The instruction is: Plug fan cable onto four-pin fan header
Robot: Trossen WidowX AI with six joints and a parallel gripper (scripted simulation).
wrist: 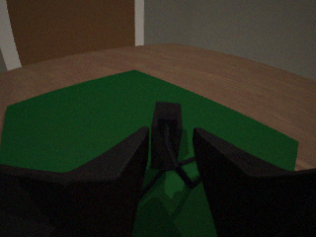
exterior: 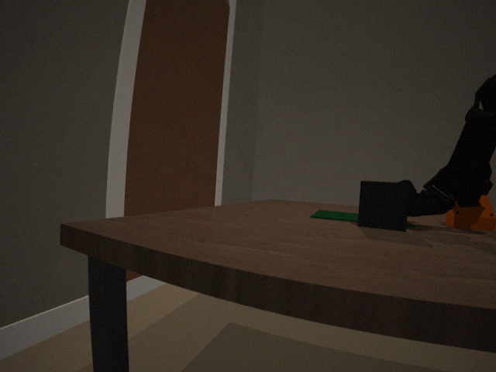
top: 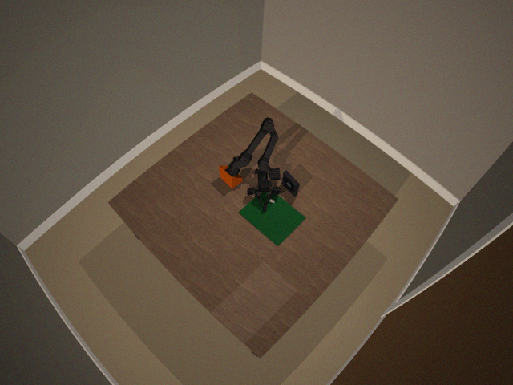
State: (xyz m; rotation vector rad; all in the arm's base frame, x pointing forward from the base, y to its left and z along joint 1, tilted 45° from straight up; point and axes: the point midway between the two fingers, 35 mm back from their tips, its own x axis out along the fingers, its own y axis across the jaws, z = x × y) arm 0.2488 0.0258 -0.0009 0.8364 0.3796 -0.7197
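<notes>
Gripper (top: 264,207) (exterior: 410,196) (wrist: 172,133) released, partly open round plug (wrist: 166,140). Plug prob. light, stiff; cable (wrist: 186,180) bendy. If regrip req'd, take plug's sides.

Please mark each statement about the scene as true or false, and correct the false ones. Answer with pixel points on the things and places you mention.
1. The fingers stand apart, with a gap on both sides of the dark plug (wrist: 166,135). True.
2. The board (top: 278,221) (exterior: 334,215) (wrist: 84,118) is blue. False: it is green.
3. The fan (top: 290,183) (exterior: 382,205) lies flat on top of the board. False: it stands upright on the table (top: 186,232) (exterior: 240,244) (wrist: 232,59), beside the board.
4. The arm's base (top: 230,178) (exterior: 460,218) is orange. True.
5. The fingers hang beyond the table's edge. False: they are over the board.
</notes>
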